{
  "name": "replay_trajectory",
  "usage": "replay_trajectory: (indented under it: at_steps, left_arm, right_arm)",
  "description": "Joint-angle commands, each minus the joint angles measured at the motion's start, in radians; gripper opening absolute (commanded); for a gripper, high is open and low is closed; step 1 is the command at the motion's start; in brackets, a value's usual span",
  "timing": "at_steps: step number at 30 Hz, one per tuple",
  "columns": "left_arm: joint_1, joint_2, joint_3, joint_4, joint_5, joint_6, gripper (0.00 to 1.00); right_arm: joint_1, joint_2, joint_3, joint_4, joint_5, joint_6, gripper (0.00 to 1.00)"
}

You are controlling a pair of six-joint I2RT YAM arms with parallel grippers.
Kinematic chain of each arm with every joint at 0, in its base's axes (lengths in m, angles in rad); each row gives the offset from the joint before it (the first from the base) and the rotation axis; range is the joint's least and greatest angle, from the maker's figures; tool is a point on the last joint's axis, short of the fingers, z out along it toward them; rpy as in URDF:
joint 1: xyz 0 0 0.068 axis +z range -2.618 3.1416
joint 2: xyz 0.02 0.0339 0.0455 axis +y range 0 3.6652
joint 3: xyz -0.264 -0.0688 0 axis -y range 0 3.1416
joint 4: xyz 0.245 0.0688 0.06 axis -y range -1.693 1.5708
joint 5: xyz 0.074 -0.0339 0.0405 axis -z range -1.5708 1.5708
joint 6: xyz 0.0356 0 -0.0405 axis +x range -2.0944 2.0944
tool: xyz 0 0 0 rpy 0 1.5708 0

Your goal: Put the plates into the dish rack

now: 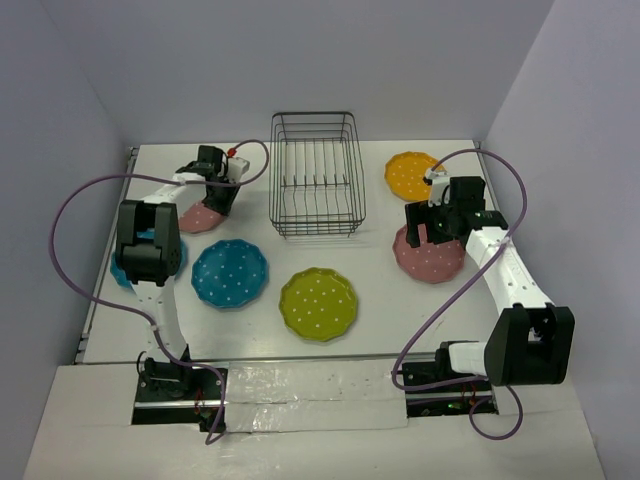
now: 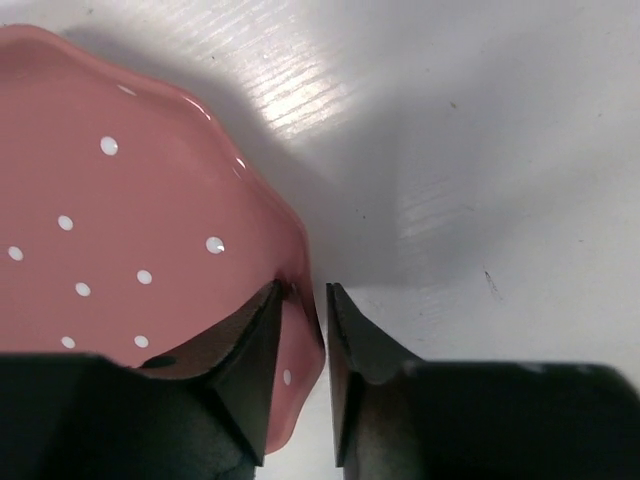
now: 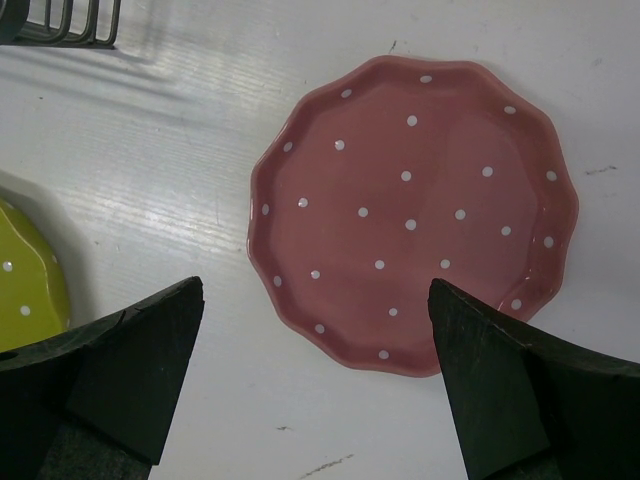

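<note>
The black wire dish rack [image 1: 315, 175] stands empty at the back middle. At its left, my left gripper [image 1: 218, 195] is down on the rim of a pink plate [image 1: 200, 215]. In the left wrist view the jaws [image 2: 304, 290] pinch that pink plate's [image 2: 120, 200] scalloped edge, one finger on its face and one outside the rim. My right gripper [image 1: 432, 232] hovers open over the second pink plate [image 1: 428, 257]. That plate [image 3: 420, 200] lies flat, just ahead of the wide-spread fingers [image 3: 315, 290]. An orange plate [image 1: 413, 175], a teal plate [image 1: 230, 273] and a yellow-green plate [image 1: 318, 303] also lie flat.
Another teal plate [image 1: 122, 270] is partly hidden under the left arm's elbow. A corner of the rack [image 3: 70, 25] and the yellow-green plate's edge [image 3: 25, 285] show in the right wrist view. Walls close the table [image 1: 300, 340] on three sides.
</note>
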Motion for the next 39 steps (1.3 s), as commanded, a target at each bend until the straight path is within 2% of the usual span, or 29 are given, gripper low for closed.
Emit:
replay_trajectory:
  at_steps: [1,8,9,12,20,26,31,36,39]
  left_arm:
    - [-0.017,0.028,0.025,0.026,-0.019,0.015,0.32]
    - [-0.040,0.031,-0.028,0.055,-0.042,0.021,0.16]
    - [-0.040,0.031,-0.042,0.058,-0.042,0.019,0.10]
    - [-0.041,0.033,-0.058,0.062,-0.077,0.006,0.00]
    - [-0.041,-0.053,-0.070,0.012,-0.025,-0.049,0.00]
    - [-0.009,-0.176,-0.006,-0.063,0.134,-0.145,0.00]
    - [0.061,-0.257,0.059,-0.110,0.375,-0.232,0.00]
    - [0.124,-0.309,0.057,-0.078,0.521,-0.301,0.00]
    - [0.146,-0.331,0.042,-0.035,0.630,-0.396,0.00]
  right_arm:
    - [0.006,0.009,0.006,0.023,-0.002,-0.008,1.00]
    - [0.006,0.011,0.016,0.019,0.000,-0.011,1.00]
    - [0.006,0.009,0.017,0.019,0.000,-0.011,1.00]
    - [0.006,0.002,0.016,0.016,0.002,-0.011,1.00]
    - [0.006,-0.026,0.013,0.005,0.002,-0.011,1.00]
    - [0.006,-0.037,0.010,0.003,-0.005,-0.009,1.00]
    - [0.006,-0.046,0.008,0.002,-0.011,-0.011,1.00]
    - [0.006,-0.048,0.011,0.000,-0.014,-0.011,1.00]
    - [0.006,-0.051,0.010,-0.001,-0.017,-0.011,1.00]
